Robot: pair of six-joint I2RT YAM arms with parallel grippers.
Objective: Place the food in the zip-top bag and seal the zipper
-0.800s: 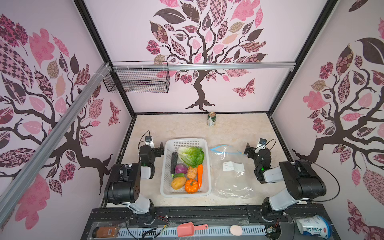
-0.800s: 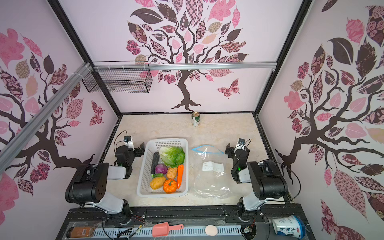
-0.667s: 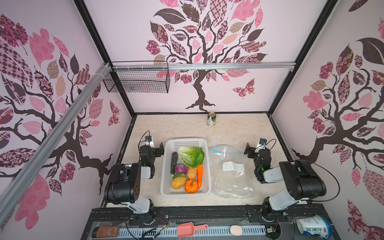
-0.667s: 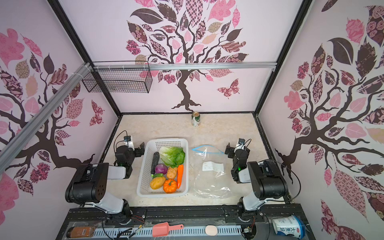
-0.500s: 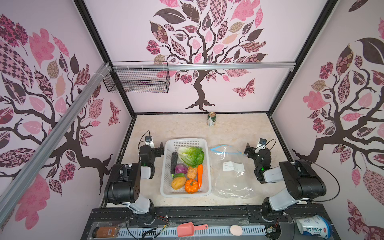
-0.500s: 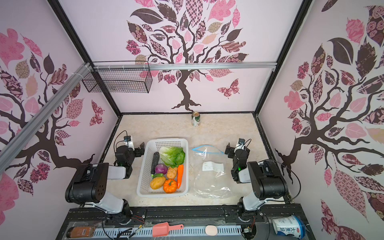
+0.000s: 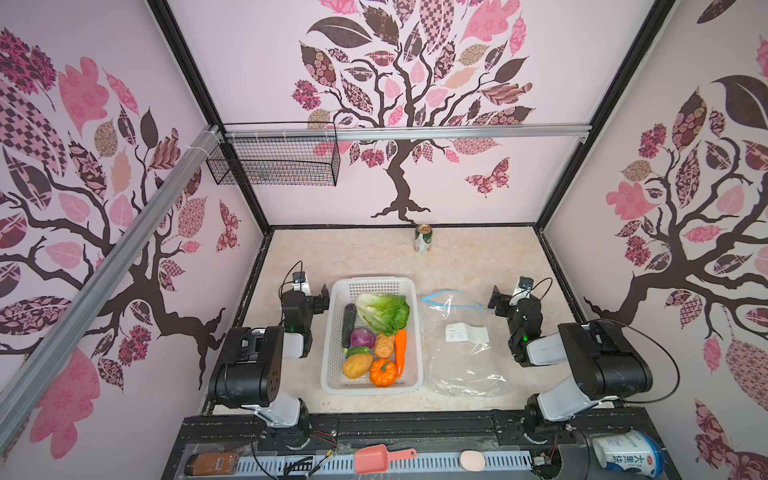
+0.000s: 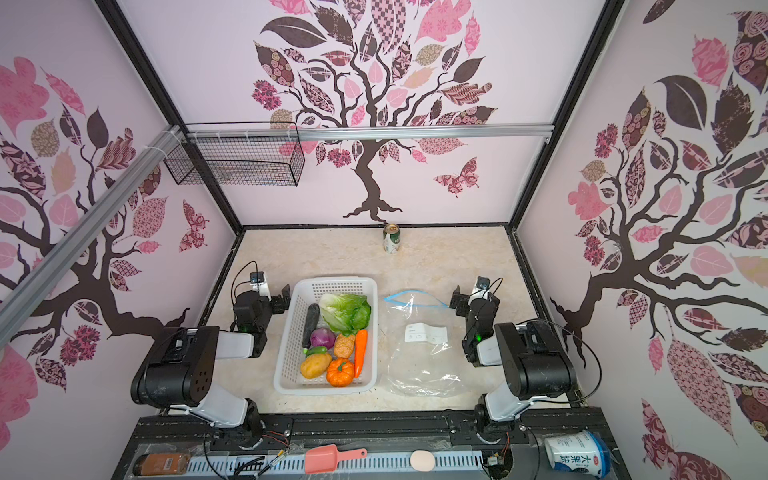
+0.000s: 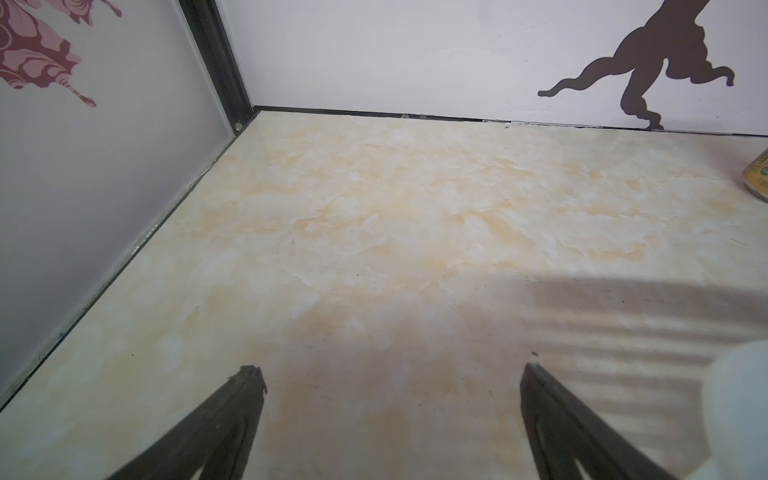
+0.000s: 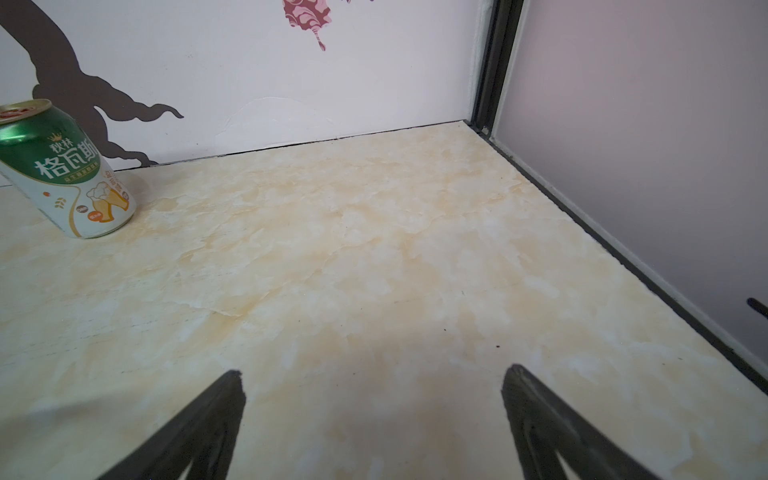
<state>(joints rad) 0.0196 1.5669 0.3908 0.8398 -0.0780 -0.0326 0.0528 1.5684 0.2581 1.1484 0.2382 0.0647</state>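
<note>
Left pincer [image 9: 390, 374]: I see both fingers spread wide with only bare bench [image 9: 374, 249] between them. It holds nothing.
Left pincer, place: in both top views it sits low, just beside the far left corner of the basket [image 7: 371, 281]. I cannot tell whether it touches the rim.
Right pincer [image 10: 372, 374]: spread just as wide and empty, with the bench under the gap.
Right pincer, place: in both top views it is on the basket's right side, beyond the bag [image 7: 465, 361] and near the bag's far corner.
Food: all of it lies inside the basket.
Lettuce [image 7: 384, 309]: at the basket's far end.
Cucumber [image 7: 348, 324]: along the basket's left wall, beside the lettuce.
Onion [image 7: 362, 337]: mid-basket, just beside the cucumber.
Pepper [image 7: 357, 351]: a small green piece between onion and potato [image 7: 356, 364].
Carrot [image 7: 400, 351]: lengthwise along the basket's right wall.
Pumpkin [image 7: 383, 372]: at the basket's near end, touching the potato.
Tan piece [image 7: 384, 345]: between onion and carrot. I cannot name it.
Bag: flat on the bench just to the right of the basket, mouth toward the far end, nothing inside that I can see.
Zipper [image 7: 449, 296]: the blue strip runs across the bag's far end, level with the basket's far end, and its two sides look bowed apart. The slider is too small for me to make out.
Label [image 7: 466, 333]: a white rectangle on the middle of the bag.
Can [image 7: 423, 239]: upright, well beyond the basket's far end, close to the back wall. It also shows in the right wrist view.
</note>
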